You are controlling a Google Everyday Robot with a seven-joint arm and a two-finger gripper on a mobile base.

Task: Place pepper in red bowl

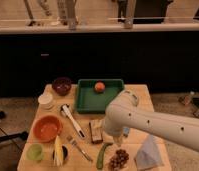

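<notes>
Front edge: pepper point(102, 155) flat on table point(143, 96), just left of grapes point(119, 159). Gripper point(116, 141) hangs near pepper's far tip, claw released (grasping nothing). Red bowl point(46, 128) left, beyond fork point(80, 148). Farthest: green tray point(87, 104), 1 orange fruit point(99, 86) inside.

The hand point(116, 141) hangs low over the bench point(143, 97), its fingers apart, just beside the upper end of the pepper point(102, 155). The red bowl point(46, 128) stands well apart from both.
</notes>
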